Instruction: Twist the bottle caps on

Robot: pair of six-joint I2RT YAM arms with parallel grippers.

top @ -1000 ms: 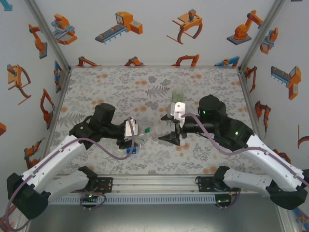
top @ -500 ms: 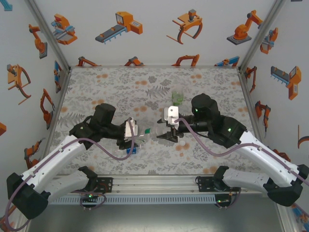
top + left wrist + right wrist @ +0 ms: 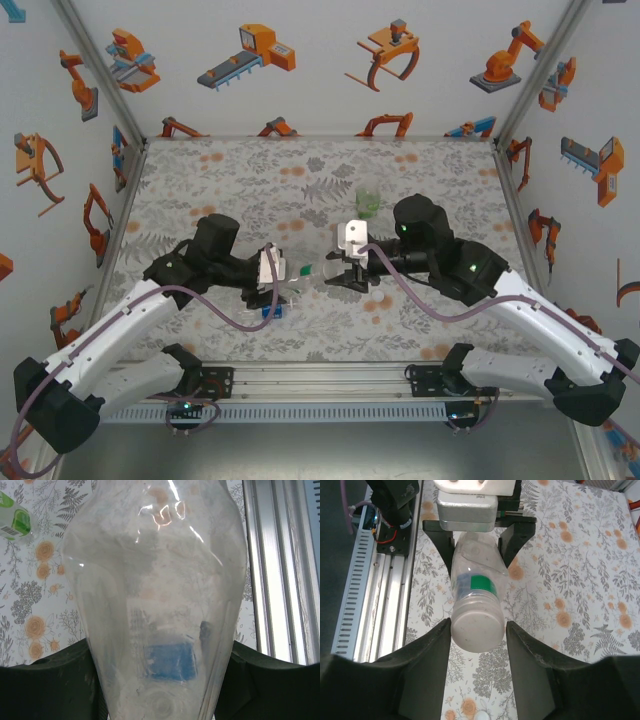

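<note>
A clear bottle [image 3: 305, 276] with a blue-and-green label band [image 3: 475, 583] lies level above the table, and my left gripper [image 3: 275, 292] is shut on its body [image 3: 155, 580]. Its whitish round bottle cap [image 3: 476, 629] faces my right gripper [image 3: 478, 626], which is open. The jaws flank the cap closely: the left finger [image 3: 437, 650] is at its edge, while a thin gap shows before the right finger [image 3: 525, 655]. In the top view my right gripper [image 3: 338, 278] meets the bottle's right end. A loose bottle cap [image 3: 481, 716] lies on the table below.
A greenish bottle [image 3: 368, 200] stands behind my right gripper. A bottle with a blue label [image 3: 12, 516] lies on the patterned table. The aluminium rail [image 3: 320, 380] runs along the near edge, and printed walls enclose the other sides.
My right gripper moved left up to the bottle's capped end, and its jaws narrowed around the cap. The left gripper and bottle stayed put.
</note>
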